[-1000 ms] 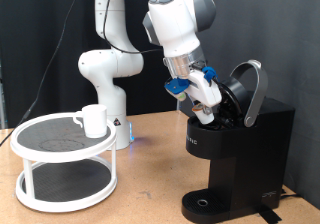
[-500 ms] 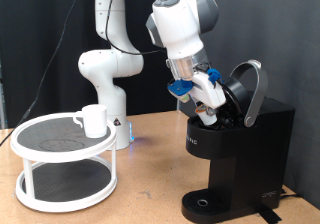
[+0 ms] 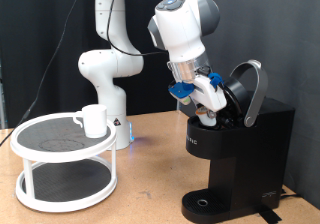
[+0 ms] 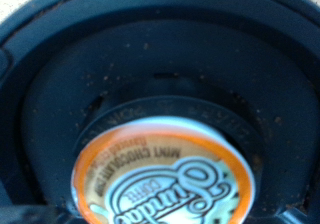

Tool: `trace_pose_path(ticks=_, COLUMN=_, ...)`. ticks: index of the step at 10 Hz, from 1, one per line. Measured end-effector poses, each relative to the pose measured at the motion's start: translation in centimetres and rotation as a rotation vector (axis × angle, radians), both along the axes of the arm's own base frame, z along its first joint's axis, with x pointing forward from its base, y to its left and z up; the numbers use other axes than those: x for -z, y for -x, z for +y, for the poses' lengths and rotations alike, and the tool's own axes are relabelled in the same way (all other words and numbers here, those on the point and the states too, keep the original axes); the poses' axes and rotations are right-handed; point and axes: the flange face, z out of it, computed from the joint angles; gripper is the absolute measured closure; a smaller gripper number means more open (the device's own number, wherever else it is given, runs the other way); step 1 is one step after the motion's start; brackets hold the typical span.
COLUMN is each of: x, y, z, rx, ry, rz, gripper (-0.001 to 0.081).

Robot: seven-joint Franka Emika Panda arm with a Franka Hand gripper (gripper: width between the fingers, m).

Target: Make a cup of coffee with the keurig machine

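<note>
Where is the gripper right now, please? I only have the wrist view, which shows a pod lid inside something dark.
Observer: The gripper is at the open top of the coffee machine, just under its raised lid.
Operator: Thank you. Is a cup waiting under the spout?
Observer: No. The cup stands on the top shelf of a white two-tier stand, at the exterior view's left.
Operator: So the pod is at the machine?
Observer: Your pod fits that; outside, the gripper hides it.
</note>
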Motion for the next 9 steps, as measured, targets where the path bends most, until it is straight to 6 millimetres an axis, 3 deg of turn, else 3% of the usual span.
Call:
trace_pose_path(ticks=1, x=0.0, y=0.0, z=0.1, rx=0.002, ry=0.001, rz=-0.003, gripper=0.0360)
trace_pose_path(ticks=2, x=0.0, y=-0.1, z=0.1, rx=0.006, ry=0.001, rz=-0.012, gripper=0.0178)
trace_pose_path(ticks=3, x=-0.2, y=-0.2, z=0.1, rx=0.010, ry=-0.007, rz=-0.021, gripper=0.0093)
trace_pose_path(ticks=8, x=-3.5, y=1.1, z=-1.4, rx=0.015, ry=-0.056, rz=-0.061, gripper=0.0071)
trace_pose_path(ticks=9, x=-3.4, y=1.1, z=-1.4, rx=0.014, ry=-0.055, rz=-0.058, gripper=0.0071)
